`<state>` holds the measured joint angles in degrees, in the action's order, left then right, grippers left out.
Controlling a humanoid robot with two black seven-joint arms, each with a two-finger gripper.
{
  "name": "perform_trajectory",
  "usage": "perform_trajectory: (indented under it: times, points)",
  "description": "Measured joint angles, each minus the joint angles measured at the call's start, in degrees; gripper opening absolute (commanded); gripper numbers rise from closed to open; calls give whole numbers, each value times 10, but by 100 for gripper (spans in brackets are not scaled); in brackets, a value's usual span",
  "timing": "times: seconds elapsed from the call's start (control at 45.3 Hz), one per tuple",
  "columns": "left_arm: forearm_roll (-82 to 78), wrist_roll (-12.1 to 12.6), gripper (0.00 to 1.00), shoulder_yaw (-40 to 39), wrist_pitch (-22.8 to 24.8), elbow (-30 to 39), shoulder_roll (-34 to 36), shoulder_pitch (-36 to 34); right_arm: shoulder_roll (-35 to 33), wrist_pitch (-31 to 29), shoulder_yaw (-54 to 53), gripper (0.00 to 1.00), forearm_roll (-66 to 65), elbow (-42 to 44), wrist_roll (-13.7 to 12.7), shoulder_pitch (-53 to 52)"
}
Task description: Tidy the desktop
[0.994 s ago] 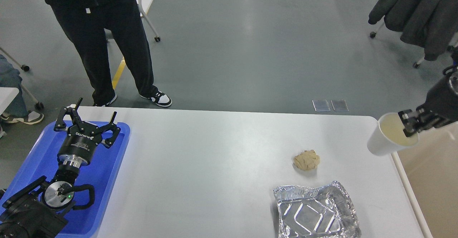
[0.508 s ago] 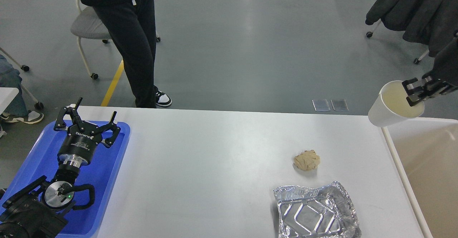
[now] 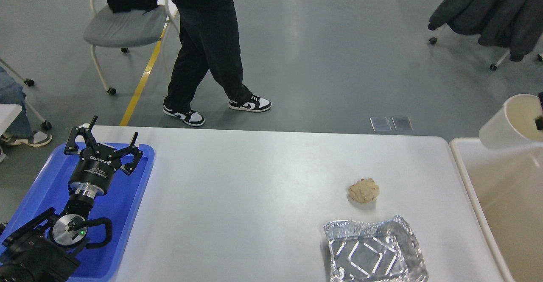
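Paper cup (image 3: 507,125) hangs tilted over the beige bin (image 3: 462,176), off the desktop (image 3: 254,197) right edge; I judge it about to drop. My right gripper (image 3: 539,118) is mostly cut off, its hold on the cup unclear. Left on the desktop near the bin: crumpled brown wad (image 3: 363,190), foil tray (image 3: 375,252). Left gripper (image 3: 102,142) spread, empty, over the blue tray (image 3: 46,180), well apart from both.

Black left arm (image 3: 63,214), silver wrist ring, white lettering (unreadable), green light, looped cable.
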<state>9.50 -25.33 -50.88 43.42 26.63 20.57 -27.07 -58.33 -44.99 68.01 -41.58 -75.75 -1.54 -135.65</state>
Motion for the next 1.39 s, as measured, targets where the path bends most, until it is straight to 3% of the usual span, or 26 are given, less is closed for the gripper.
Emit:
perform_trajectory:
  times: [0.177,0.596,1.016,1.391]
  points:
    - [0,0,99,0,0,0,0,0,-76,18,-3,0,10,53,0,40]
    - [0,0,99,0,0,0,0,0,-193,205,-17,0,134,104,2,175]
    - [0,0,99,0,0,0,0,0,-222,326,-24,0,333,125,4,274]
    - [0,0,99,0,1,0,0,-1,-179,372,-38,0,481,143,6,381]
